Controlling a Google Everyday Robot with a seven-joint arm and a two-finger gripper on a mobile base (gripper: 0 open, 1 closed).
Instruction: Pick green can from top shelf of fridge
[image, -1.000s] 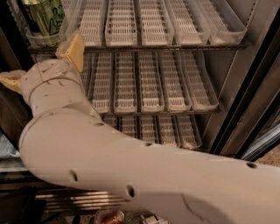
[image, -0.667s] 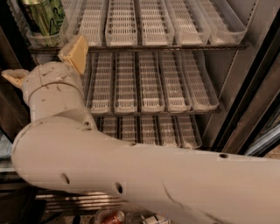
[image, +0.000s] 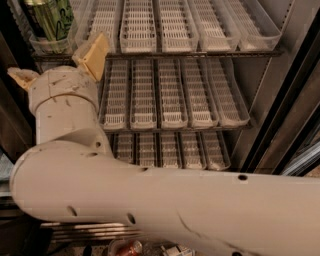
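We see shiny green tall can (image: 50, 20) on top wire shelf (image: 200, 52). Our cream gripper (image: 57, 66) just under it, spread wide, holding nothing.

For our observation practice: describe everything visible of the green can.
The green can is shiny bright green with dark markings; its top meets the picture's edge. It stands upright in the leftmost clear tray of the top shelf. The open gripper sits just below it, not touching.

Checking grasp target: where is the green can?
The green can is top left of the camera view, leftmost tray of the top shelf, just above the open gripper.
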